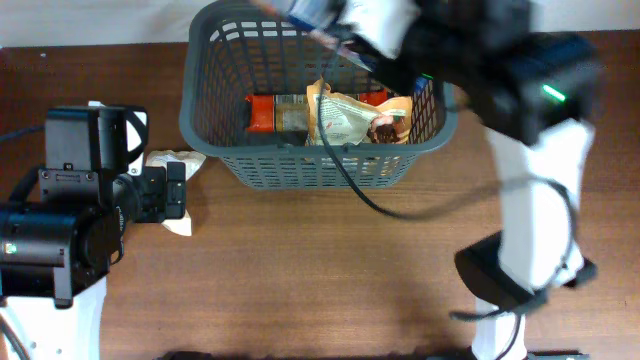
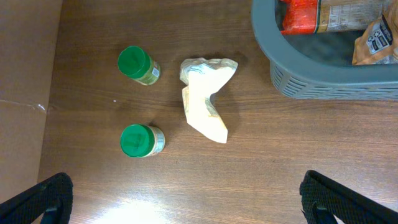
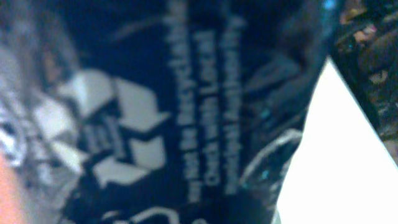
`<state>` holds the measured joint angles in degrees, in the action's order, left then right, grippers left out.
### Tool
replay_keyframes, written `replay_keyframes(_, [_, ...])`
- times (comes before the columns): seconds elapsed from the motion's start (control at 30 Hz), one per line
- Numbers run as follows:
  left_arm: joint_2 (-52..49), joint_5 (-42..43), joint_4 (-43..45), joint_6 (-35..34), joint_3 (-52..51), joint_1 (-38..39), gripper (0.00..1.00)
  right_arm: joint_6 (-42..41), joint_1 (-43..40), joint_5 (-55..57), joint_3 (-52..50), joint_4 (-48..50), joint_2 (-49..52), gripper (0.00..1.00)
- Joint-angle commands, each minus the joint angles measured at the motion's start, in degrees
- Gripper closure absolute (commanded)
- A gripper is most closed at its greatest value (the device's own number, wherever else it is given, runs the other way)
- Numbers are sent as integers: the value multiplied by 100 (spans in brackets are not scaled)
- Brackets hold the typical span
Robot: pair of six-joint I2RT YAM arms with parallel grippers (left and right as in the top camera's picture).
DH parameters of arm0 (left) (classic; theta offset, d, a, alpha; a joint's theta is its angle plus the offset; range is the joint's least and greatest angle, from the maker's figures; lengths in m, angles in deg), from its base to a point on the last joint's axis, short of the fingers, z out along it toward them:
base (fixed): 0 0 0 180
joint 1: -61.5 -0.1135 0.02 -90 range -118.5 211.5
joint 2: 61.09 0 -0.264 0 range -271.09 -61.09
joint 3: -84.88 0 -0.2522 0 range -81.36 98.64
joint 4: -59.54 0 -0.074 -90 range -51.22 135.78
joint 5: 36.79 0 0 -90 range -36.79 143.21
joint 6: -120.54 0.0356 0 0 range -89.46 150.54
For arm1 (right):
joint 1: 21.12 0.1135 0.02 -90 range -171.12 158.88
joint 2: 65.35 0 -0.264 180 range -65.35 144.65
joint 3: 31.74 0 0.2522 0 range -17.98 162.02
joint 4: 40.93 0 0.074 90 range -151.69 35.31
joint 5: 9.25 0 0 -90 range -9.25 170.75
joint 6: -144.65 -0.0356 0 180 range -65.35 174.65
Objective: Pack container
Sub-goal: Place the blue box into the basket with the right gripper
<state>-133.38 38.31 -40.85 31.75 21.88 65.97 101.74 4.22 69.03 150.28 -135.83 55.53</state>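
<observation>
We find two packs (image 1: 350, 120) in the container (image 1: 300, 165) on the surface (image 1: 330, 270), the right tool (image 1: 335, 25) gripping a dark packet (image 3: 155, 124) above it, and the left tool (image 2: 186, 205) open above two unpacked jars (image 2: 138, 65) and a pouch (image 2: 205, 99) left of it.

The left arm (image 1: 60, 240) lies level to the left of the basket (image 1: 197, 135), its gripper (image 2: 186, 202) pointing down with fingers (image 2: 46, 194) spread wide. The right arm (image 1: 535, 200) rises from the basket's near right and bends over its far rim. There the blurred right gripper (image 1: 352, 25) grips a packet (image 3: 186, 93).
</observation>
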Motion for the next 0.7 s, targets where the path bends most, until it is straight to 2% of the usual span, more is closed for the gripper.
replay_keyframes(0.0, [-2, -37, -2, -37, -24, -28, 1, 861, -37, 540, -688, 671, 319, 96])
replay_keyframes(0.13, [-2, -37, -2, -37, -24, -28, 1, 859, -155, 605, -1696, 1696, 590, 96])
replay_keyframes(0.3, [-2, -37, -2, -37, -24, -28, 1, 837, -299, 599, -2562, 2308, 874, 96])
replay_keyframes(0.5, [-2, -37, -2, -37, -24, -28, 1, 634, -315, 577, -2983, 2396, 1012, 96])
replay_keyframes(0.53, [-2, -37, -2, -39, -24, -28, 1, 540, -315, 581, -2997, 2358, 1012, 90])
replay_keyframes(0.57, [-2, -37, -2, -37, -24, -28, 1, 365, -313, 586, -2994, 2299, 1010, 52])
replay_keyframes(0.6, [-2, -37, -2, -37, -24, -28, 1, 188, -313, 612, -2994, 2291, 1010, 41])
replay_keyframes(0.67, [-2, -37, -2, -37, -24, -28, 1, -61, -315, 658, -2986, 2275, 994, 36])
